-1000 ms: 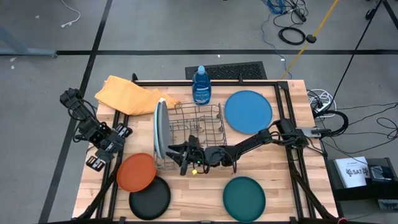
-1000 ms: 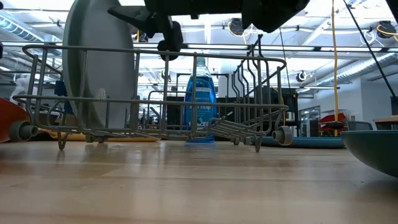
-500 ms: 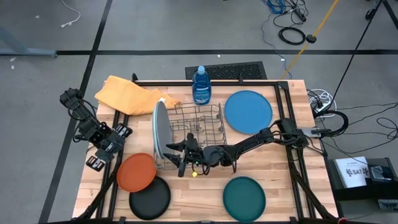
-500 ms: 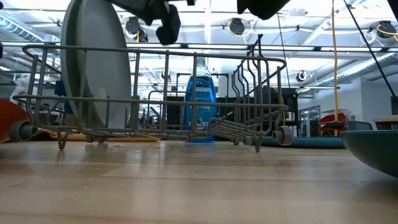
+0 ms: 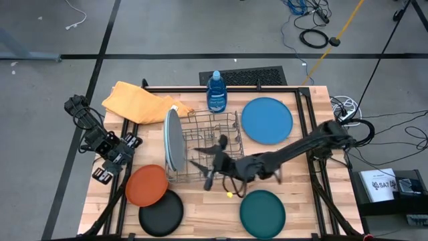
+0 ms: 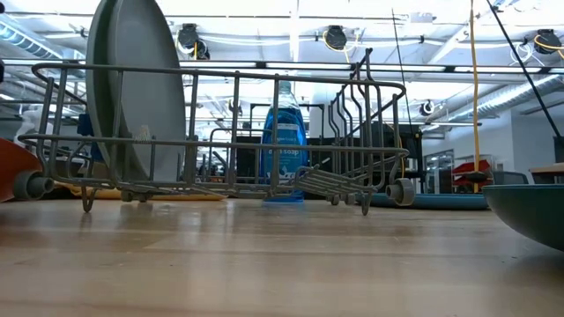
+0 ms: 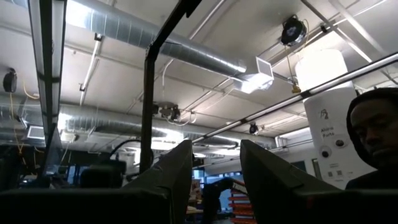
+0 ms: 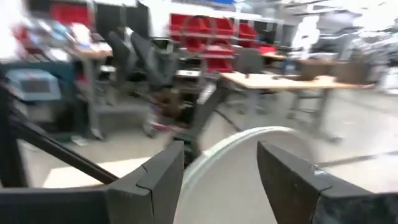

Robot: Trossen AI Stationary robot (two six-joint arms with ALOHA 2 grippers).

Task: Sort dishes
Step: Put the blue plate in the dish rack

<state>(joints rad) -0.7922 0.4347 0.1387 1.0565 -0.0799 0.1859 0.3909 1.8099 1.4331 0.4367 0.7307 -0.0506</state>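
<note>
Across the wooden surface [image 5: 207, 217], sorting only begun. Wire rack [image 5: 212, 144] at centre; standing on edge in its left end, grey plate [image 5: 173, 140] with a light blue plate [image 5: 167, 142] close behind, faces turned sideways, long axes running front to back. Lying flat, still unsorted: blue plate [image 5: 267, 120] near the far right corner, dark teal plate [image 5: 263, 210] at the near edge, orange plate [image 5: 147, 185] overlapping black plate [image 5: 161, 213] near the near left corner. Right gripper [image 5: 208, 162] high above the rack, half open, holding nothing. Left gripper [image 5: 107, 169] parked above the table just inside the left edge, parted, holding nothing.
</note>
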